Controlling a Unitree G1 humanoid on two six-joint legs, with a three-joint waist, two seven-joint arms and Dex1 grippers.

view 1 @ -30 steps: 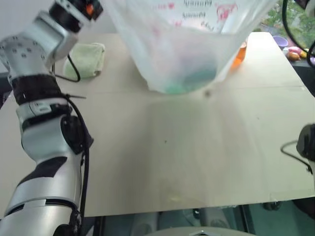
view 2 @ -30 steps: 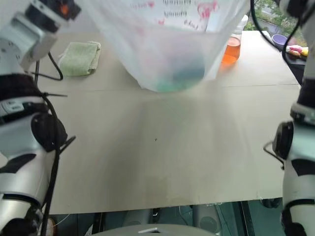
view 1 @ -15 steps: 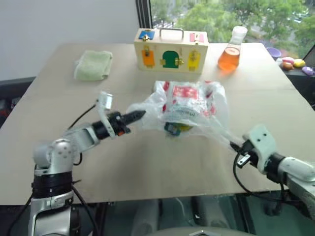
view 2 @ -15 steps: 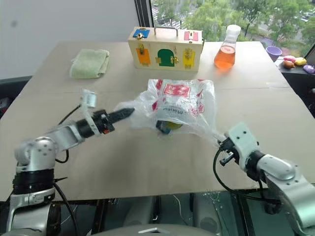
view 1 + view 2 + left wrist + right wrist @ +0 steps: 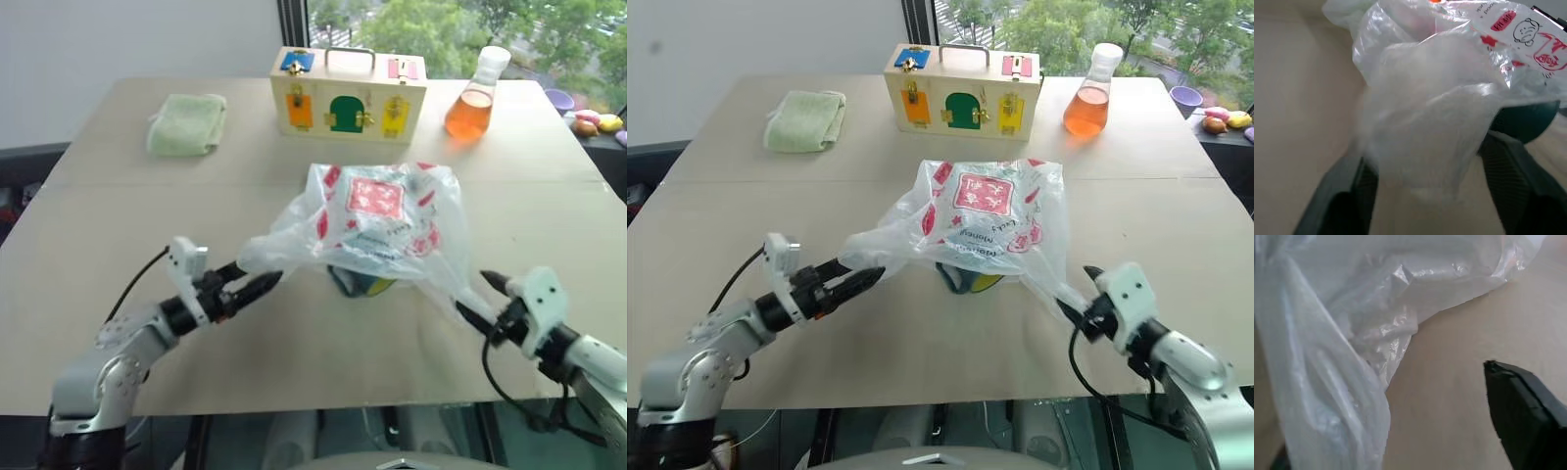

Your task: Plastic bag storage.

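Left eye view: plastic bag (image 5: 377, 220) now down on the table (image 5: 294, 362), slumped in the middle just in front of the wooden latch box (image 5: 348, 93), a dark green and yellow item (image 5: 364, 284) peeking from under its near edge. A second ago lifted high and hanging close to the camera with something green inside; half a second ago already lowered, both handles pinched. Now left claw (image 5: 263, 284) low over the table with jaws parted, one bag handle draped across the fingers, not clamped. Right claw (image 5: 470, 299) likewise low, jaws spread wide, the other handle trailing down between them.

Right eye view: same layout; green cloth (image 5: 806, 119) at the far left of the table, orange flask (image 5: 1092, 98) at the far right beside the box, both well apart from the bag.

Left wrist view: two dark fingers (image 5: 1515, 191) standing apart, crinkled film lying loose between them, printed red marks further along, dark rounded item beyond.

Right wrist view: one black finger (image 5: 1523, 406) clear of the film, bare table between it and the bag's folds; released.

Judgement: loaded bag set down and both grips let go, so the carrying step looks finished; likely close to the end, with only drawing both claws back without snagging the handles left.
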